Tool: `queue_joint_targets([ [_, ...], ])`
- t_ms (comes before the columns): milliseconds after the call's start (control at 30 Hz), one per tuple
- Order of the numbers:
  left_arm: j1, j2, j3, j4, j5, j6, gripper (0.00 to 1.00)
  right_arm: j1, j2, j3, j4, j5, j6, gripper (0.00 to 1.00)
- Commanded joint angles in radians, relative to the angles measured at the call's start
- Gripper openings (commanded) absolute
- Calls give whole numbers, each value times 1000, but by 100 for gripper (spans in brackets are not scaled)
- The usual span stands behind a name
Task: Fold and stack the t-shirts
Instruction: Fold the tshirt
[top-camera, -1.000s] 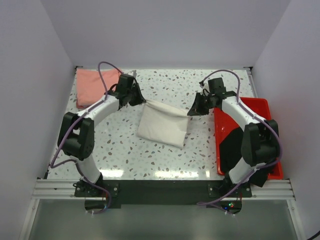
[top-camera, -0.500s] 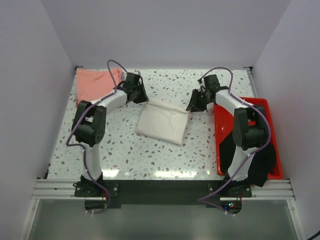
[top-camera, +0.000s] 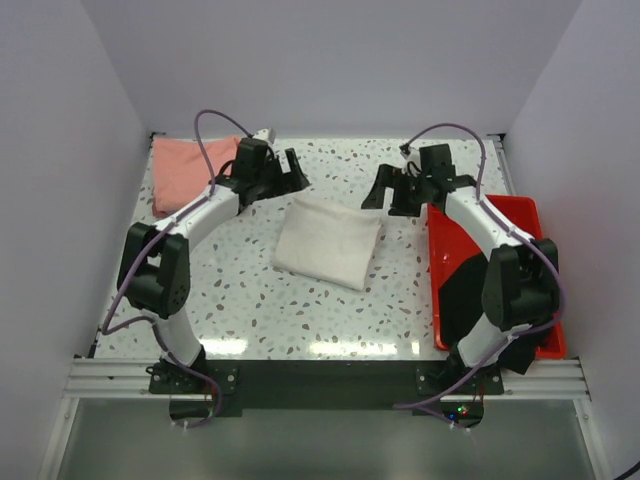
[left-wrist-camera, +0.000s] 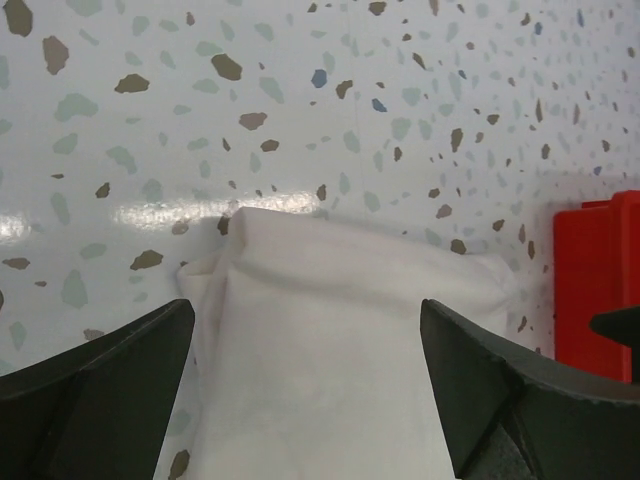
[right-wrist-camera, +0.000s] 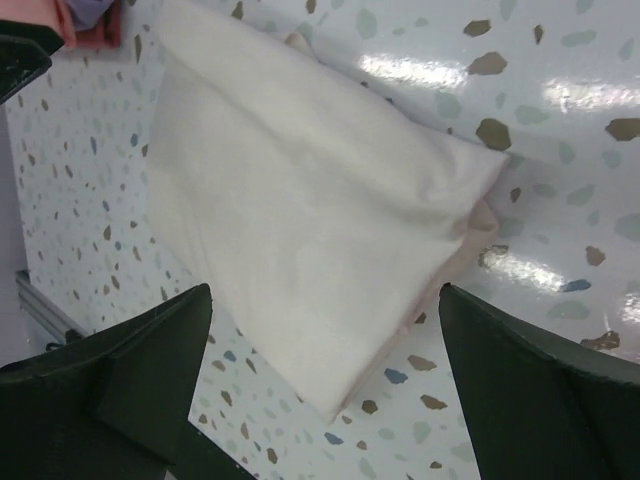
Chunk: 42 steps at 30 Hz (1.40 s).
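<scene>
Speckled table (top-camera: 250, 290) in a white-walled enclosure. The folded cream tee (top-camera: 328, 240) is laid mid-table. The left gripper (top-camera: 288, 172) and right gripper (top-camera: 383, 195) are held wide open and empty at its far corners. The fold could be snagged and undone by a low finger. The tee is nearly square, its slightly longer axis crosswise, with the right end skewed nearer.

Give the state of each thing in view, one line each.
cream-white t-shirt, folded, lying flat.
salmon-pink t-shirt, folded, lying flat at far left.
left gripper, open, holding nothing.
right gripper, open, holding nothing.
red tray, holds something dark.
</scene>
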Motion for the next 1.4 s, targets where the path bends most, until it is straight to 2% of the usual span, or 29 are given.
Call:
queue_joint_targets([
  [0, -26, -78, -57, 101, 73, 5, 100, 33, -82, -84, 73, -95, 31, 99],
  [233, -56, 23, -40, 172, 159, -18, 100, 78, -47, -146, 217, -107, 100, 99],
  [500, -56, 207, 84, 262, 170, 42, 100, 78, 154, 9, 151, -1, 15, 99],
  [733, -56, 312, 106, 268, 190, 31, 100, 75, 272, 66, 116, 45, -27, 99],
  [1100, -50, 179, -66, 190, 29, 31, 100, 76, 352, 84, 108, 57, -99, 99],
  [1200, -52, 127, -28, 109, 6, 83, 100, 78, 314, 132, 33, 36, -185, 99],
  [1367, -52, 1, -3, 94, -2, 139, 100, 81, 159, 207, -47, 51, -256, 99],
])
